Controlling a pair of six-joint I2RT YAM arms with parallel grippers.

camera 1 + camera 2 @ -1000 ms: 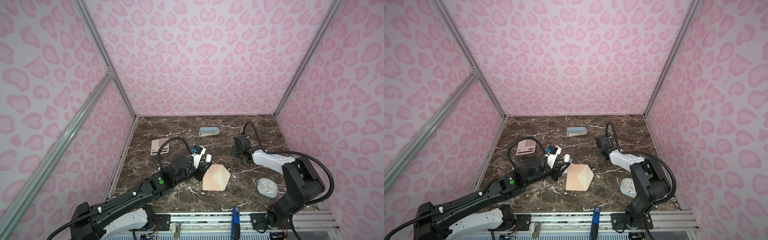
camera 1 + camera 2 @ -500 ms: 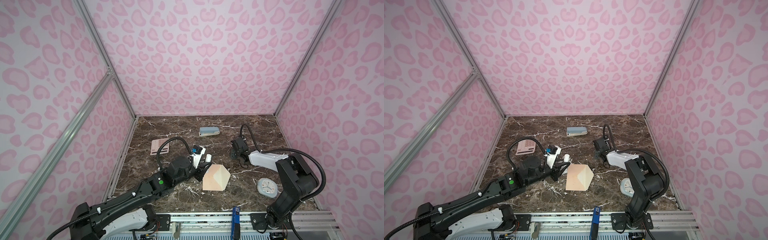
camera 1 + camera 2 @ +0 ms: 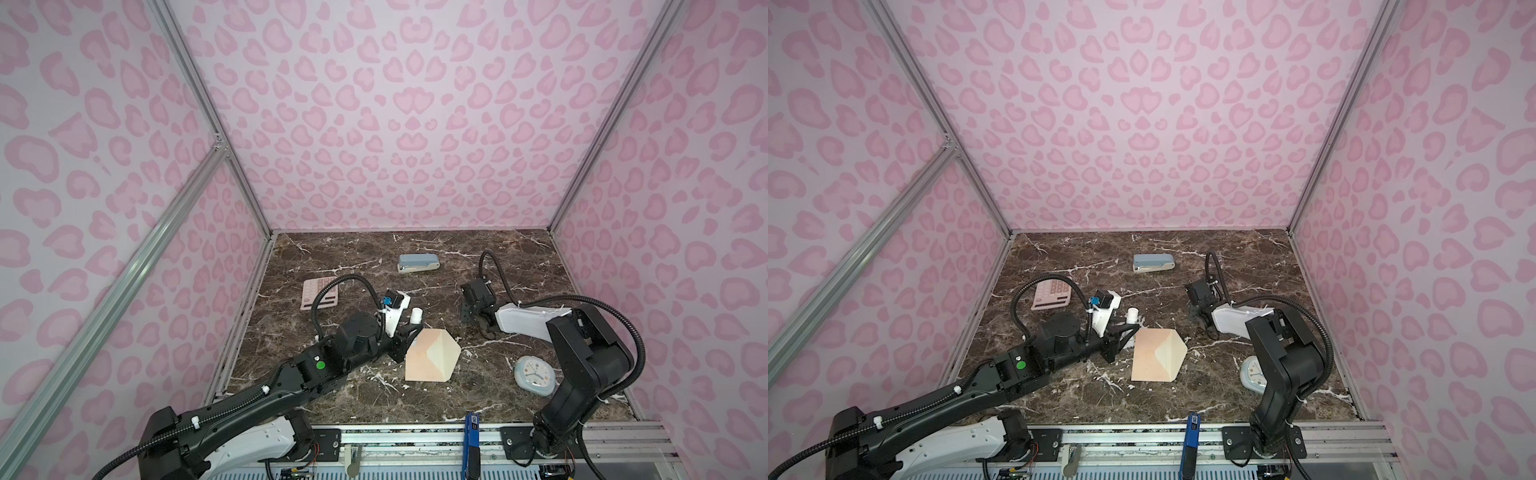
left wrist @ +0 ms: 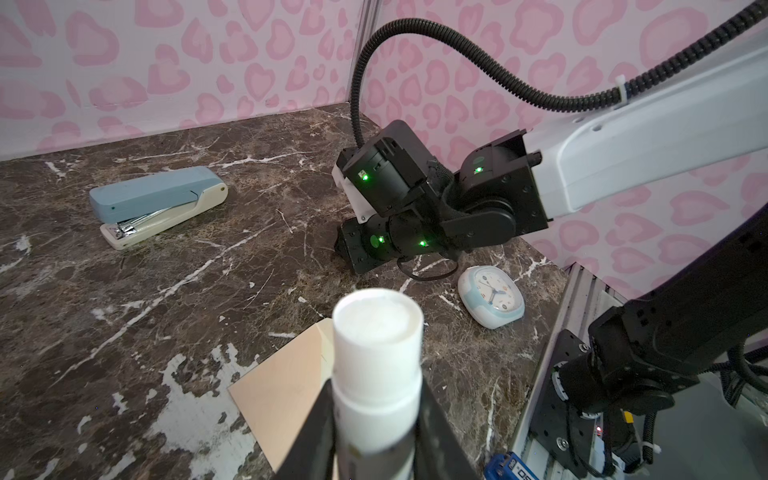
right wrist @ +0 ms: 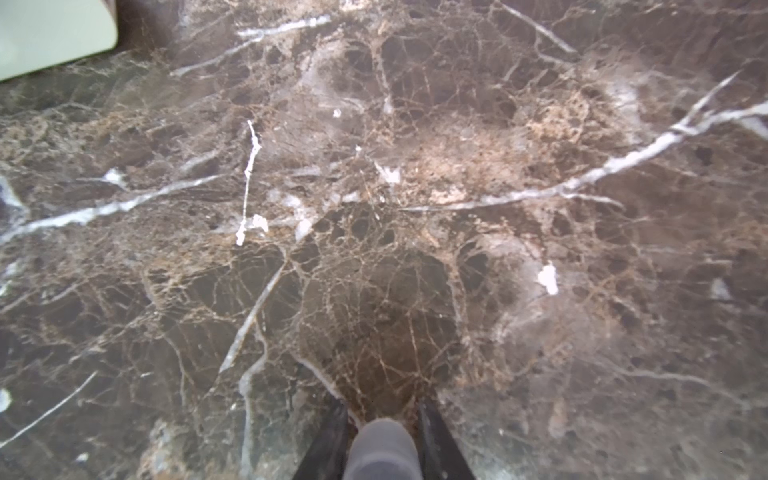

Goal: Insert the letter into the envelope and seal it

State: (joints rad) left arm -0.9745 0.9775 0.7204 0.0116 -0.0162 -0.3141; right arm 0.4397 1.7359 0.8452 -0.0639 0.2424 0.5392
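Envelope [image 3: 419, 359] lengthwise front-to-back, flap [image 3: 444, 353] pointing right, left gripper [image 4: 374, 407] clamping tube [image 4: 376, 332], right gripper [image 5: 382, 411] unclear

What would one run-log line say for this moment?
left gripper: shut on glue stick, beside envelope | envelope: flat, flap open | right gripper: low over table, grey piece between its jaws

Stapler [image 3: 418, 263]: blue and cream, lying toward the back of the surface [image 3: 415, 399].
Calculator [image 3: 319, 293]: pink, back left.
Clock [image 3: 535, 372]: pale blue, front right.
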